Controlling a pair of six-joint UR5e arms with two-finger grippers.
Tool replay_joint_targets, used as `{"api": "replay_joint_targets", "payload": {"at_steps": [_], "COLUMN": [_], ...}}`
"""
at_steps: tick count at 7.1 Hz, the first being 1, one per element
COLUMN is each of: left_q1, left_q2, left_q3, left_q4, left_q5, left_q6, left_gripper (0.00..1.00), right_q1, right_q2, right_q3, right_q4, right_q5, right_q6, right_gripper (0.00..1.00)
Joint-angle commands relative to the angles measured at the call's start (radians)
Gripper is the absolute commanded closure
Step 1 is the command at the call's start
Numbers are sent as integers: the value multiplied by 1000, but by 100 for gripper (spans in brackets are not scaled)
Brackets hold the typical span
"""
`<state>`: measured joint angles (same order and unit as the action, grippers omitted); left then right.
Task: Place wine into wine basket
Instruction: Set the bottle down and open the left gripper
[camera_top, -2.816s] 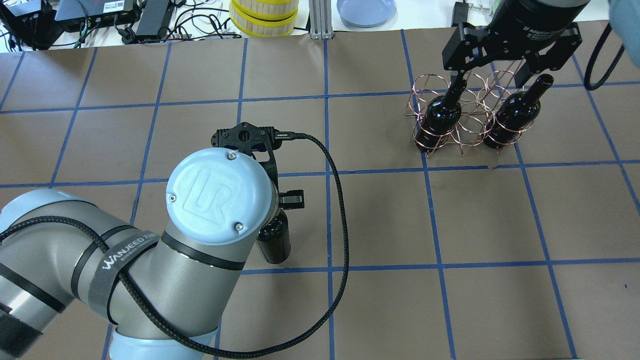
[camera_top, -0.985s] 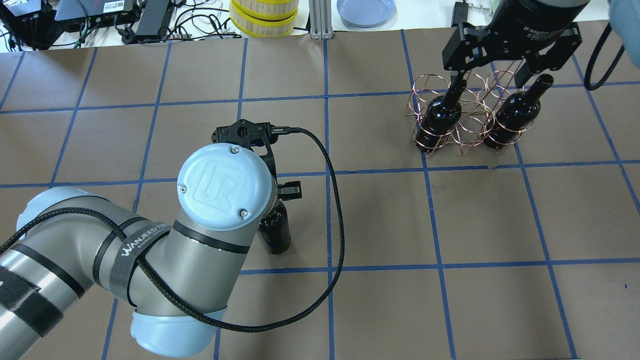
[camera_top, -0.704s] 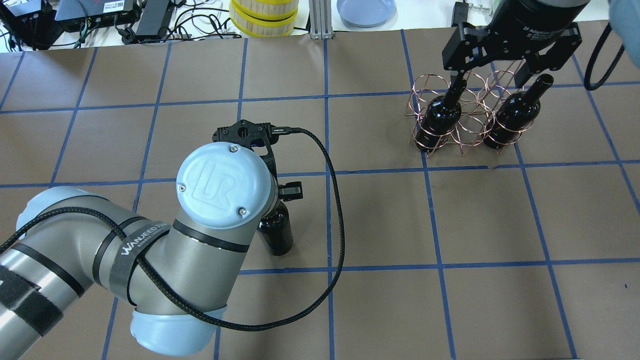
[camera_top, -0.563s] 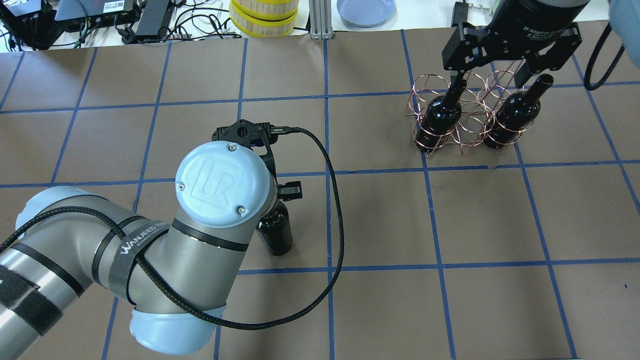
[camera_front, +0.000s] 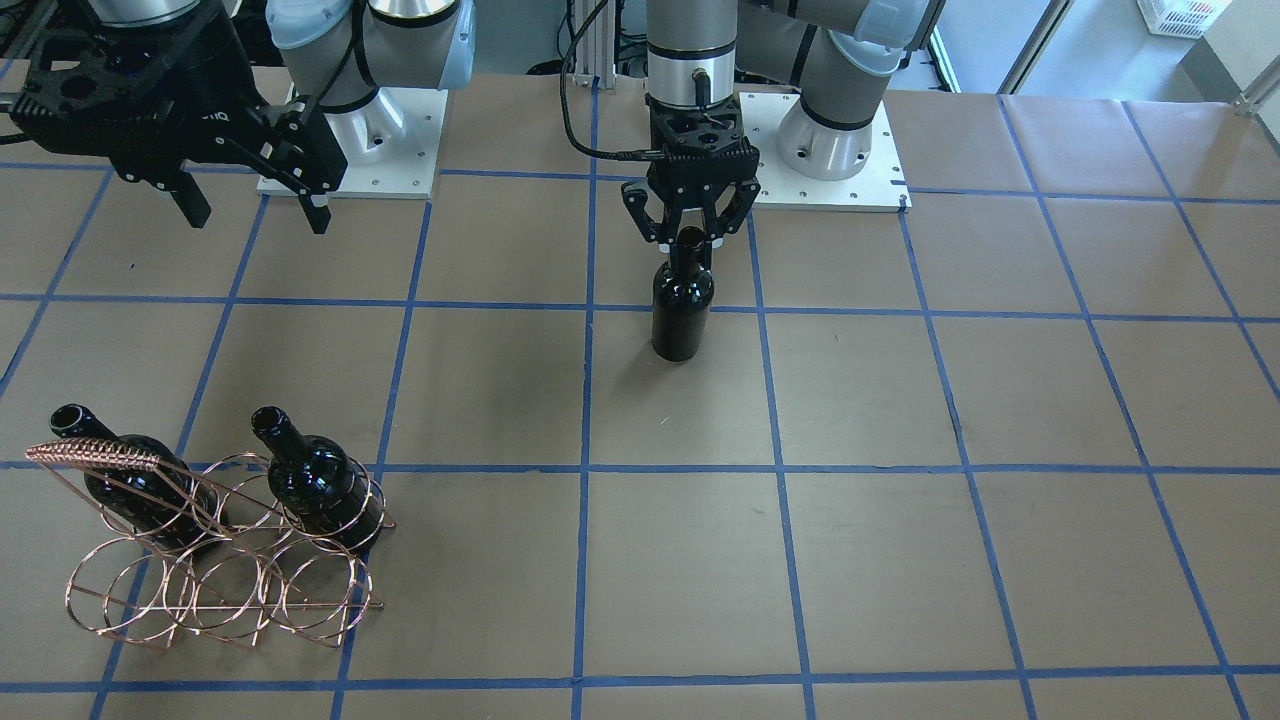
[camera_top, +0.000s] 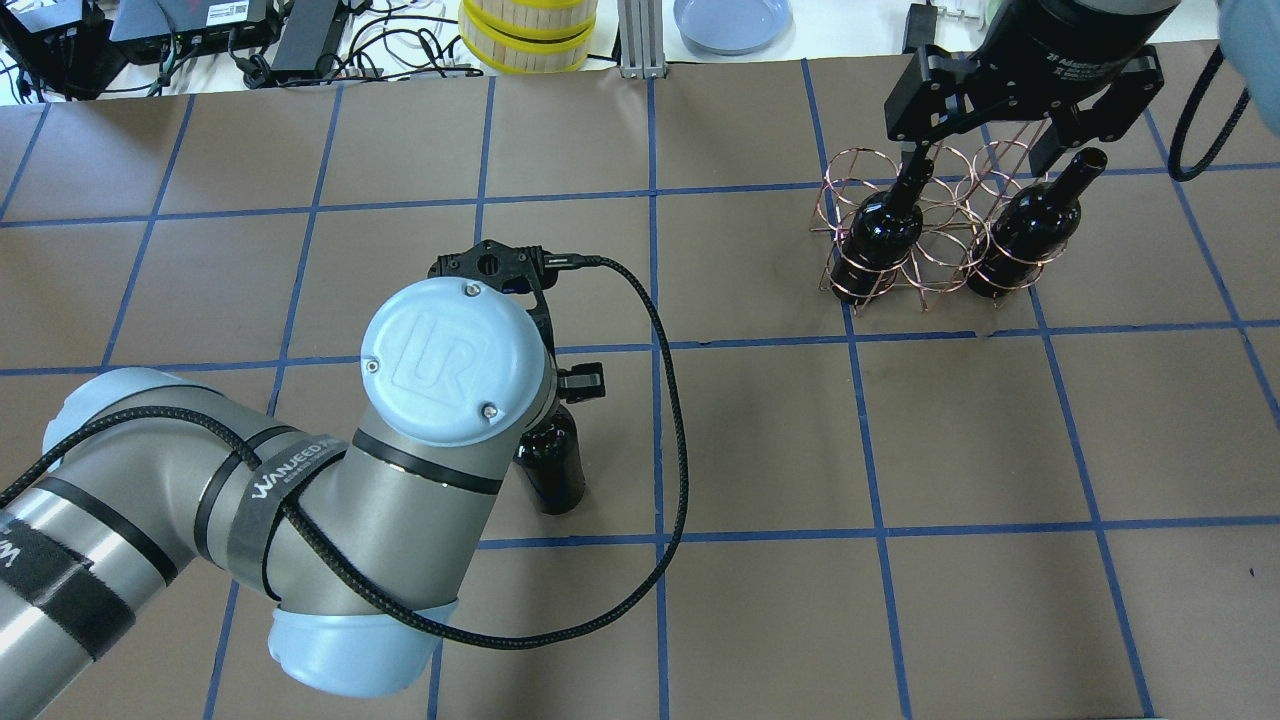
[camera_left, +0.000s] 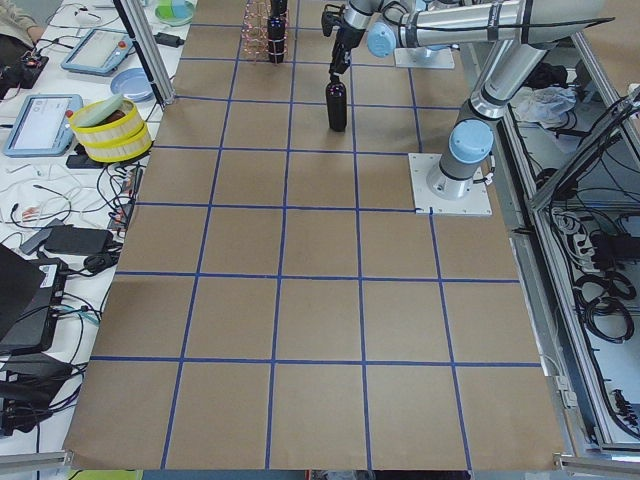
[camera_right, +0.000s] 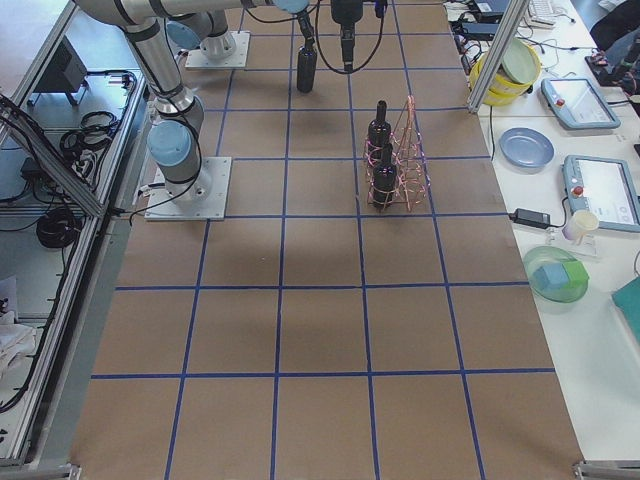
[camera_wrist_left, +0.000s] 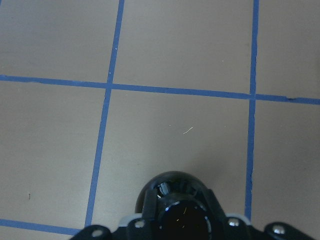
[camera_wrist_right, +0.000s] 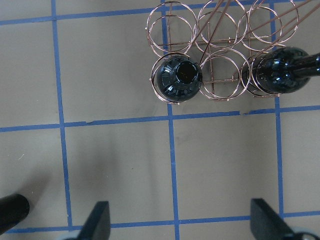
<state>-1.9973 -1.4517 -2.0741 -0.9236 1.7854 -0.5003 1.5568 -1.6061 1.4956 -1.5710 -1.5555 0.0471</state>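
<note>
1 wine (camera_front: 682, 320) upright, neck clamped in L gripper (camera_front: 689, 240).

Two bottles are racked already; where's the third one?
In the front view the bottle is upright mid-table, its neck in the left gripper, far from the basket at lower left.
</note>
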Motion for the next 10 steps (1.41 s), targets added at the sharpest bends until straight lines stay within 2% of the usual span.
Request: {"api": "replay_joint_targets", "payload": {"at_steps": [1, 2, 4, 8, 9, 10], "left_q1": [-1, -1, 0, 2, 2, 2], "left_q2": [-1, -3, -3, -4, -6, -6], "left_q3": [0, 2, 2, 3, 3, 6], "left_q4": [0, 0, -4, -6, -11, -12], "left_q5": [2, 8, 9, 2, 3, 3], "left_q6": [0, 0, 0, -1, -4, -7], "left_gripper": [100, 99, 86, 86, 82, 68], "right_q1": [0, 0, 0, 0, 0, 0], "right_q2": [0, 0, 0, -2, -2, -2], "right_q3": [0, 0, 0, 0, 0, 0], "right_q4": [0, 0, 0, 0, 0, 2], "right_q5": [0, 0, 0, 0, 0, 0], "right_q6": [-1, -1, -1, -1, -1, -1], "right_gripper": [0, 0, 0, 0, 0, 0]}}
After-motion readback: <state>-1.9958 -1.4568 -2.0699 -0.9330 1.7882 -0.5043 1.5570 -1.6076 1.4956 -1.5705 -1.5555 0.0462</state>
